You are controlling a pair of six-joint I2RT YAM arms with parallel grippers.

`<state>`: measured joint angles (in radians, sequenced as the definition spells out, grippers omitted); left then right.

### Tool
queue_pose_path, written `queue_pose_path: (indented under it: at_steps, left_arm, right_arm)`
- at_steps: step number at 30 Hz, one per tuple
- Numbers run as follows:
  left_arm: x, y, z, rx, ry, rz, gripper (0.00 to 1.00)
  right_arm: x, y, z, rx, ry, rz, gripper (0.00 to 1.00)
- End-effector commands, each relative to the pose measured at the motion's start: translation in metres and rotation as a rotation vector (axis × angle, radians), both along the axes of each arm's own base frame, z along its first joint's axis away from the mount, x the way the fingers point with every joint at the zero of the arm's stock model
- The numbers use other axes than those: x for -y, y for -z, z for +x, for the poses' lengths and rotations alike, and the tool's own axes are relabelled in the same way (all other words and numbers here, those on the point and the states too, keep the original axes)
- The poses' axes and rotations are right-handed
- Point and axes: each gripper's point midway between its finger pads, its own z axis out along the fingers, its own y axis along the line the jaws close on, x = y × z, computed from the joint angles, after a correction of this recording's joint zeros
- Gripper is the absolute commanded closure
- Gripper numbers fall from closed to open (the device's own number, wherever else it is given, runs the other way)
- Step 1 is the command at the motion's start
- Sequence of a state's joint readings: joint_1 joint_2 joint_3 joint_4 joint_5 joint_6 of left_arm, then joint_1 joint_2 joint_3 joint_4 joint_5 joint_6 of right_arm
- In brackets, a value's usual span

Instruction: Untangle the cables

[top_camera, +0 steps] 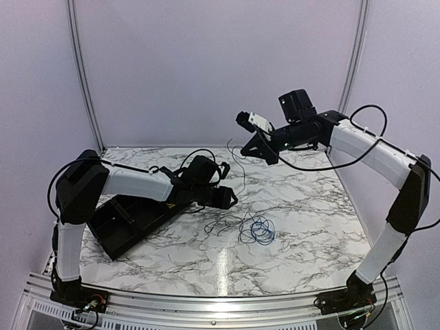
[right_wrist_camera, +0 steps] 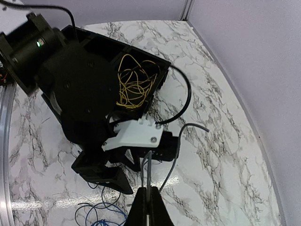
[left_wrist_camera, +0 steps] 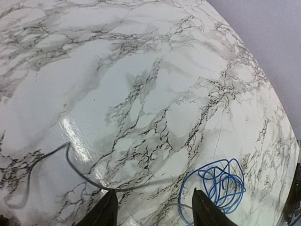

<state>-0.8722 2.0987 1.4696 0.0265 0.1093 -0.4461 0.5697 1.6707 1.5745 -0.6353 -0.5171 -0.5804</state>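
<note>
Right gripper point(right_wrist_camera: 148, 203), jaws pressed together, is pinching a strand of the grey cable point(right_wrist_camera: 149, 172) and holding it high above the far side of the worktop point(top_camera: 309, 206), the loose end dangling. Left gripper point(left_wrist_camera: 154, 197), jaws standing apart and gripping nothing, is hovering low over the worktop's middle, just beside the blue cable point(left_wrist_camera: 218, 181), which is lying coiled on the marble. Yellow cable point(right_wrist_camera: 134, 84) is sitting bundled in the black tray point(top_camera: 113, 237) by the left edge, apparently sorted. Grey and blue are seemingly awaiting separation; whether they are crossing cannot be told
</note>
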Motion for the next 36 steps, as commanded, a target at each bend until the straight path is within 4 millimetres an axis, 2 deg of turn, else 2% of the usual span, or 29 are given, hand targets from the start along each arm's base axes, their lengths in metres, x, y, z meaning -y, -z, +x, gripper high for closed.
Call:
queue_pose_path:
  at_steps: [1,5,6,7,12,16,19,21,23,28,32,36]
  left_arm:
    - [0.023,0.026,-0.009,-0.004,0.073,-0.142,0.52]
    - [0.039,0.040,-0.017,-0.047,0.125,-0.170,0.64]
    - [0.041,0.043,-0.020,-0.055,0.131,-0.174,0.67]
    - [0.043,0.046,-0.023,-0.065,0.136,-0.176,0.69]
    - [0.040,0.074,-0.037,-0.143,0.135,-0.173,0.75]
    - [0.035,0.084,-0.043,-0.171,0.133,-0.168,0.78]
    - [0.034,0.083,-0.043,-0.166,0.129,-0.168,0.78]
    - [0.035,0.077,-0.042,-0.155,0.130,-0.173,0.76]
    - [0.036,0.067,-0.040,-0.128,0.134,-0.181,0.71]
    - [0.032,0.014,-0.031,-0.002,0.132,-0.205,0.57]
    - [0.018,-0.029,-0.030,0.077,0.098,-0.228,0.53]
    - [-0.002,-0.058,-0.035,0.139,0.062,-0.232,0.50]
  right_arm:
    - [-0.006,-0.066,-0.012,0.024,-0.031,0.083,1.00]
    - [-0.009,-0.132,-0.007,0.100,-0.006,0.177,1.00]
    - [-0.009,-0.155,-0.007,0.138,0.001,0.214,1.00]
    - [-0.009,-0.166,-0.005,0.152,0.012,0.234,1.00]
    - [-0.002,-0.257,-0.011,0.282,0.050,0.412,1.00]
    - [0.008,-0.309,-0.018,0.376,0.085,0.534,1.00]
    - [0.019,-0.346,-0.024,0.462,0.112,0.627,1.00]
    - [0.025,-0.361,-0.027,0.515,0.128,0.653,1.00]
    - [0.026,-0.359,-0.023,0.536,0.140,0.636,1.00]
    - [0.025,-0.322,-0.007,0.510,0.183,0.557,1.00]
    - [0.025,-0.285,0.011,0.465,0.223,0.504,1.00]
    - [0.021,-0.250,0.029,0.398,0.249,0.448,1.00]
